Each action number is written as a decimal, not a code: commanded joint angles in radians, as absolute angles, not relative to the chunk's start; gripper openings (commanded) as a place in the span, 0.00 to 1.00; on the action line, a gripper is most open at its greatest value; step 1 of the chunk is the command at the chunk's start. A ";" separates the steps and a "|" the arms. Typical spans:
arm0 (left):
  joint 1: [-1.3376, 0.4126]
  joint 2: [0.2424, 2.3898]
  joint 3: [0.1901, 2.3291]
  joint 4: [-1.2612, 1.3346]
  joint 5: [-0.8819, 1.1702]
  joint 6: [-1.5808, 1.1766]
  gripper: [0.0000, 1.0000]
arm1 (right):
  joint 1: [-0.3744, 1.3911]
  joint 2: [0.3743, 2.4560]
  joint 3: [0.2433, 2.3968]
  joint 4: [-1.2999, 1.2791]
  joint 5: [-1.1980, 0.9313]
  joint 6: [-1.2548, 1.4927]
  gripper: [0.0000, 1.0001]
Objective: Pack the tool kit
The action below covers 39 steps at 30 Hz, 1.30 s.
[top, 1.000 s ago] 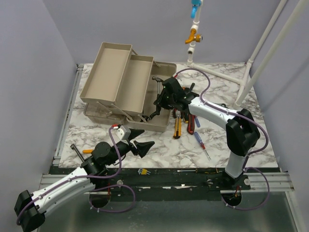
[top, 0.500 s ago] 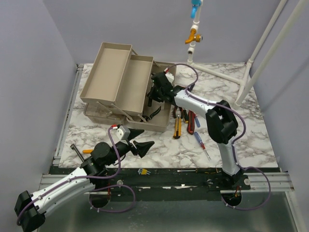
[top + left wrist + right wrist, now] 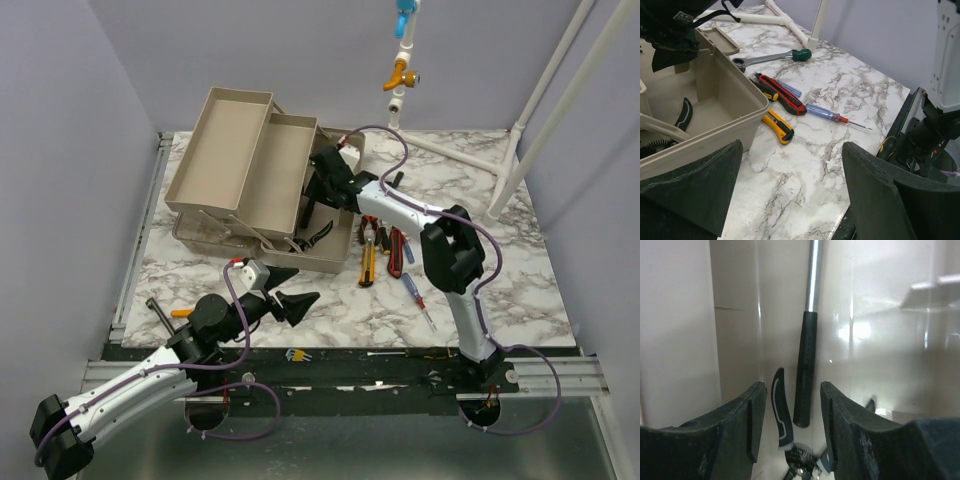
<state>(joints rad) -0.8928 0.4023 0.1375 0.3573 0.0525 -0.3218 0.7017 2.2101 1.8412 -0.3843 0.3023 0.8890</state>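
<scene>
Pliers (image 3: 781, 416) lying in toolbox (image 3: 875, 345), below right gripper (image 3: 792, 388), jaws apart

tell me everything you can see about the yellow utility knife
The yellow utility knife is a short, flat cutter with a yellow plastic-looking body and black sections. No blade shows. It lies flat on the marble table, close beside the toolbox corner, though whether they touch is unclear, and near the red and black knife. Nothing grips it.

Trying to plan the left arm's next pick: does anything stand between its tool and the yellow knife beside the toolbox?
Nothing visible does: only bare marble table lies between the open left tool and the yellow knife. The toolbox stands close beside the knife.
</scene>
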 commanded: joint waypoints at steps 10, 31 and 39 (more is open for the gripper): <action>-0.899 0.418 0.127 0.357 0.040 -0.313 0.83 | 0.714 1.806 1.583 -0.376 0.300 0.737 0.54; -0.899 0.429 0.129 0.365 0.046 -0.316 0.83 | 0.676 1.343 1.152 -0.560 0.468 0.672 0.52; -0.899 0.437 0.132 0.365 0.049 -0.318 0.83 | 0.670 1.279 1.011 -0.583 0.458 0.699 0.61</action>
<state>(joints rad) -0.8928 0.4343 0.1371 0.3576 0.0528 -0.3218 0.6739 1.3022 1.0714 -0.5392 0.4377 0.6827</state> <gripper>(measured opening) 0.824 0.603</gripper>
